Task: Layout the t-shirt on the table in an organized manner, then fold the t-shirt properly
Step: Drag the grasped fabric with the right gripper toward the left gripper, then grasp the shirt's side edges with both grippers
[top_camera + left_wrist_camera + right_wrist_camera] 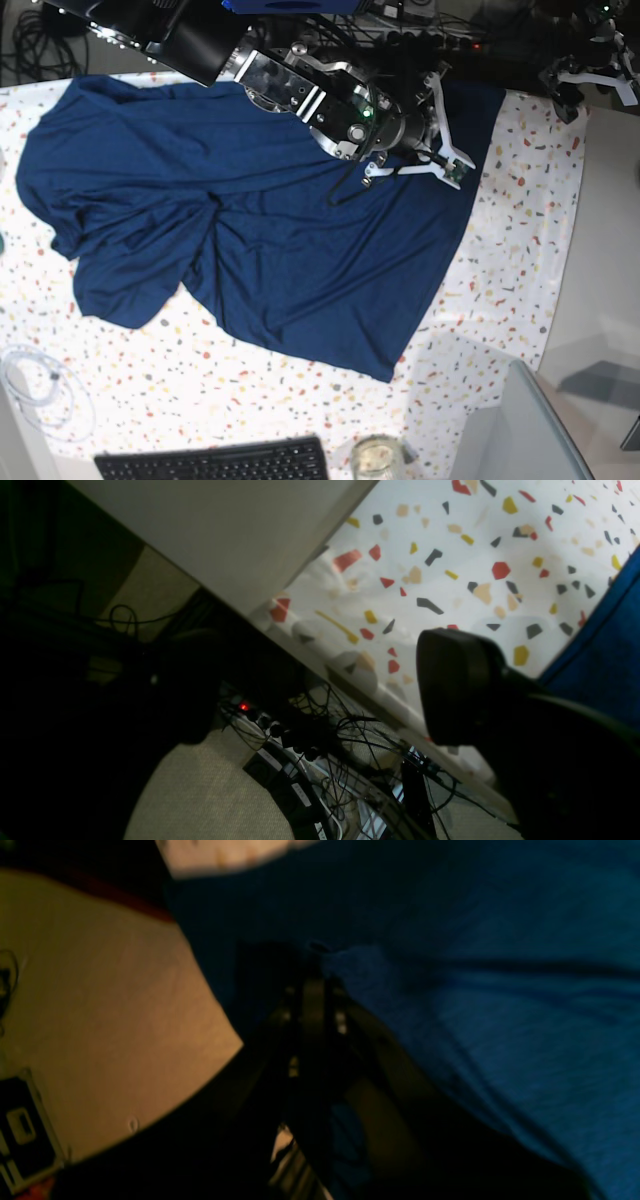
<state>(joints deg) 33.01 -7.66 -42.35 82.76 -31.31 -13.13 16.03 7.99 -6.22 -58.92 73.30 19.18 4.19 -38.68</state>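
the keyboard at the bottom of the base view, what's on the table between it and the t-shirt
Nothing: in the base view, only bare speckled table separates the keyboard from the t-shirt's lower edge.

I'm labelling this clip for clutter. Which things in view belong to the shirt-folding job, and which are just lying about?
Job:
- t-shirt, spread rumpled
- table beneath it
- right tool, shut on the t-shirt's edge
- left tool, open, at the table's edge

Lying about:
- keyboard
- glass jar
- coiled white cable

T-shirt (250, 240): soft matt knit cloth; table (520, 220): smooth speckled surface, perhaps laminate.
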